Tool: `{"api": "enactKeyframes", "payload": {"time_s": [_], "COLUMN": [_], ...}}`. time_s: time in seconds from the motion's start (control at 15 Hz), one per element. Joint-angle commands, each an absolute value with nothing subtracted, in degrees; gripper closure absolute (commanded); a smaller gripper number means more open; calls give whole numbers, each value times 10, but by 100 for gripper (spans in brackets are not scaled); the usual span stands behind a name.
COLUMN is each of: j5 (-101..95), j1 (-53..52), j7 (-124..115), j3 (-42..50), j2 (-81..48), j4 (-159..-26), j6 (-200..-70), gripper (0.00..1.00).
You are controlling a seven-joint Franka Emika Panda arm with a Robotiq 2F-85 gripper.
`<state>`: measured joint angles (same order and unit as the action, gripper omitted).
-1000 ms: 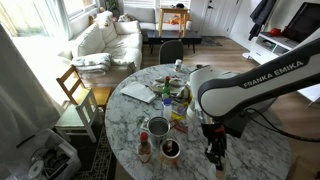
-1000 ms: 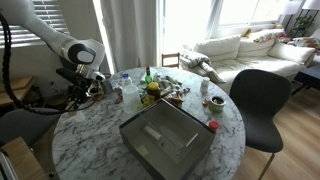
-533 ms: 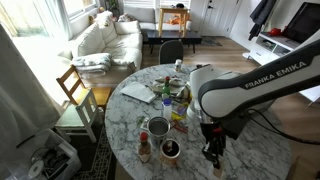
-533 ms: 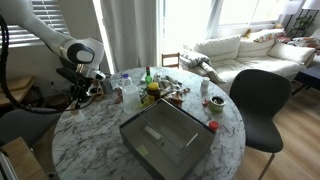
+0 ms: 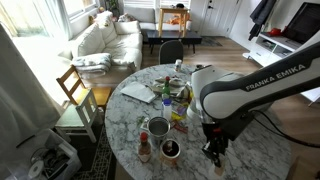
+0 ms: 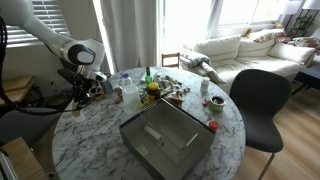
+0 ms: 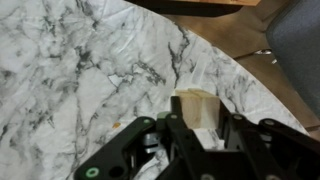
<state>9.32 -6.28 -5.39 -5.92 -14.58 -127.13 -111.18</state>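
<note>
My gripper (image 7: 203,128) is shut on a small pale wooden block (image 7: 196,106), which sits between the two black fingers just above the white marble table (image 7: 80,70). In an exterior view the gripper (image 5: 213,156) points down near the table's front edge, with the block (image 5: 219,170) at its tips. In an exterior view the gripper (image 6: 81,93) is at the far left of the table, and the block is visible at its tips.
A dark mug (image 5: 171,149), a tin can (image 5: 158,127) and a small bottle (image 5: 144,150) stand next to the gripper. A grey tray (image 6: 165,140) lies mid-table, with bottles and cups (image 6: 150,90) behind it. A black chair (image 6: 256,100) stands by the table's edge.
The gripper has shifted only slightly over the same spot. The block stays between the fingers.
</note>
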Motion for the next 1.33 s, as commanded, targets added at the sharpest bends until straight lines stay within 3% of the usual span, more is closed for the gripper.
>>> {"api": "enactKeyframes", "payload": {"time_s": [0.0,0.73,0.8,0.87,1.0,1.27], "j5": [75,36,29,25,28,30], "j1": [-72,-82,-84,-85,-86,-88], "j7": [-94,-127,-132,-137,-141,-141], "j3": [-55,-55,-56,-56,-58,-59], "j2": [-141,-142,-141,-141,-138,-134], "j4": [-1288,-1298,-1299,-1301,-1305,-1306], "j6": [-1143,-1177,-1175,-1176,-1182,-1183], "gripper": [92,92,83,42,36,5]}}
